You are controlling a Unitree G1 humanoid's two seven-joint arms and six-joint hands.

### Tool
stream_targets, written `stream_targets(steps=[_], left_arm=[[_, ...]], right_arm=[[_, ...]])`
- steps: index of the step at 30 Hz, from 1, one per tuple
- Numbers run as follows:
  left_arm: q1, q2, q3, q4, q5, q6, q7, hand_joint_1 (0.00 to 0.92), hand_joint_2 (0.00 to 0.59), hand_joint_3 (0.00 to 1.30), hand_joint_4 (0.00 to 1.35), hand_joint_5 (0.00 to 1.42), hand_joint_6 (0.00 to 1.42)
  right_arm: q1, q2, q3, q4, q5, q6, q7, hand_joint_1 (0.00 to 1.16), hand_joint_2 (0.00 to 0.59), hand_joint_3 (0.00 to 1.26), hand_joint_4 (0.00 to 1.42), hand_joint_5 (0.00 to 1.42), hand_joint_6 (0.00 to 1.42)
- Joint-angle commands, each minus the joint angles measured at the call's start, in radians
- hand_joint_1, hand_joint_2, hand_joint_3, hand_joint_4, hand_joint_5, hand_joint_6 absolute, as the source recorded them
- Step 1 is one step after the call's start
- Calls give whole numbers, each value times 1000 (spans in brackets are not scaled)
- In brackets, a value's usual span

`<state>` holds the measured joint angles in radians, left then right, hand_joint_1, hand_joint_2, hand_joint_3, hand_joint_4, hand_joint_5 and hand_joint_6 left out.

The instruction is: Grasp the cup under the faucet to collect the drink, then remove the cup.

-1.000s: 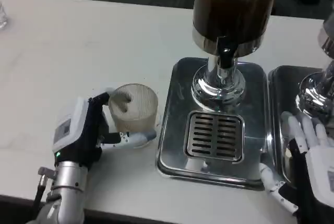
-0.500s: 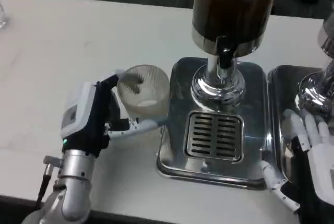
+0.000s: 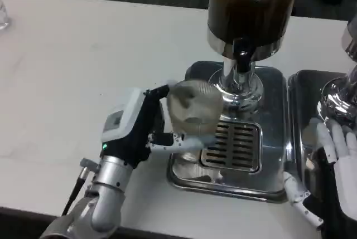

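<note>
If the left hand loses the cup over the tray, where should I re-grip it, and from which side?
Grip the cup around its ribbed side wall, coming from the robot's left, as the left hand holds it now. Its mouth faces up and should stay free for the faucet. The dispenser column likely blocks the far side, and the right hand rests by the neighbouring tray.

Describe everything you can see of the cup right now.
The cup looks like translucent, ribbed plastic, open-topped, blurred, with no drink visible inside. The left hand grips it from its left side, one finger passing across its near side. It sits over the left part of the steel drip tray, overlapping the slotted grate's left edge, left of the black faucet, not yet under it.
</note>
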<state>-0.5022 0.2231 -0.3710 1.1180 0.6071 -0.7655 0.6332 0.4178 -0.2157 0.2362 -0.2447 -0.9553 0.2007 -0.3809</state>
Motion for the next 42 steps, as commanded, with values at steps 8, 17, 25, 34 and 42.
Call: stream_targets(steps=[8,17,25,34,42], left_arm=[[-136,-98,-57,95,47,89,7,666,0,893,1070,1203,1306],[-171,-164,-112,139,75,167,20,670,4,901,1084,1203,1321],[-154,-153,-151,154,100,206,46,683,0,877,1038,1188,1304],[-148,-137,-161,152,87,201,52,573,16,638,787,996,1095],[-131,-118,-155,146,70,174,22,325,47,297,466,706,752]], right_arm=[[15,20,-14,-19,-12,7,-34,237,453,54,0,0,66],[10,40,-17,-10,-7,11,-52,237,453,54,0,0,66],[19,44,-27,-13,-3,8,-57,232,456,54,0,0,65],[17,50,-24,-6,2,6,-55,203,450,54,0,0,64],[6,32,-26,8,5,-9,-55,137,434,54,0,0,64]])
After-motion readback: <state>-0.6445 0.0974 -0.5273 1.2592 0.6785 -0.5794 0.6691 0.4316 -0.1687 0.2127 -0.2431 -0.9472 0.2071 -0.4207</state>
